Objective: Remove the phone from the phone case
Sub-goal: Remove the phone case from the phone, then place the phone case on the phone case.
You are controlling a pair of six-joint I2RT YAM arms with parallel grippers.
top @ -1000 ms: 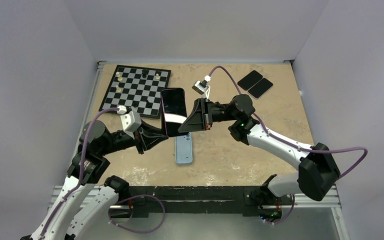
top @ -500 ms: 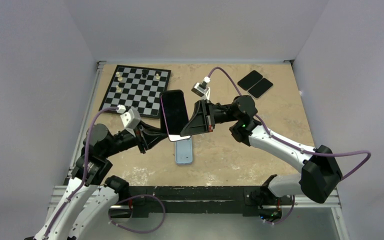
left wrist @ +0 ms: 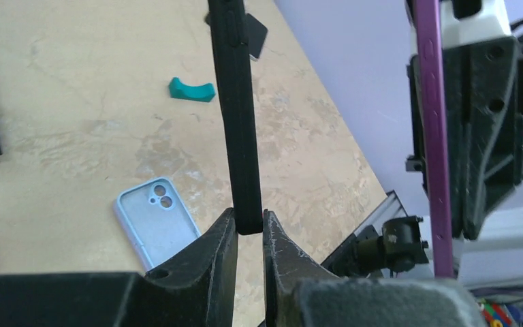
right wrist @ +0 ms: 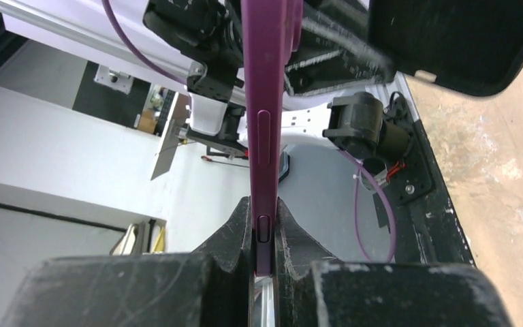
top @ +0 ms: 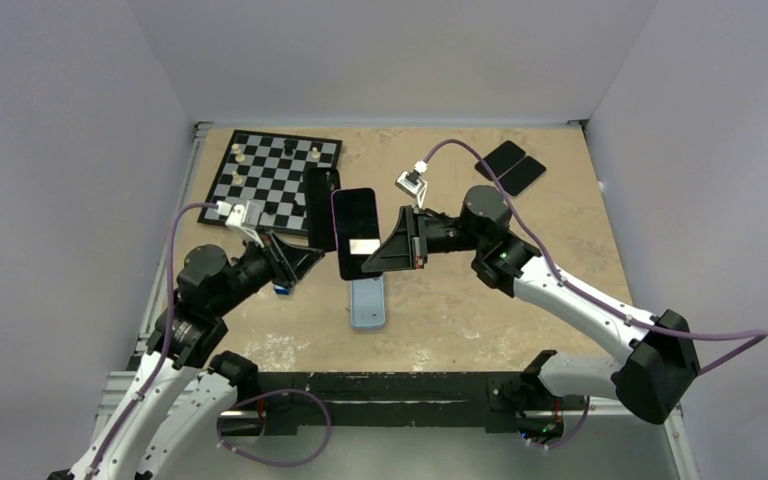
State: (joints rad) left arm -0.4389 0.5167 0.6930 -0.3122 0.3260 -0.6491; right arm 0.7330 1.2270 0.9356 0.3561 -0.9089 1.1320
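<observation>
- The core of the task looks done. The phone (top: 357, 230) and the black phone case (top: 317, 205) hang side by side above the desk (top: 440, 312), with a clear gap between them and no contact.
- The right gripper (right wrist: 264, 214) is clenched on the phone's purple edge near one end. In the overhead view the phone juts out from it with its dark screen facing up.
- The left gripper (left wrist: 248, 221) is clamped on one end of the black phone case. The case shows edge-on in the left wrist view and sits over the right margin of the chessboard (top: 260, 180).
- The right wrist view shows the case's hollow inner side, so it appears empty.
- A separate light-blue case (top: 367, 302) lies flat on the desk just below the phone, and neither gripper touches it.
- What is left, as a judgement, is only to set the phone and the case down apart and let go, since both are held in the air.
</observation>
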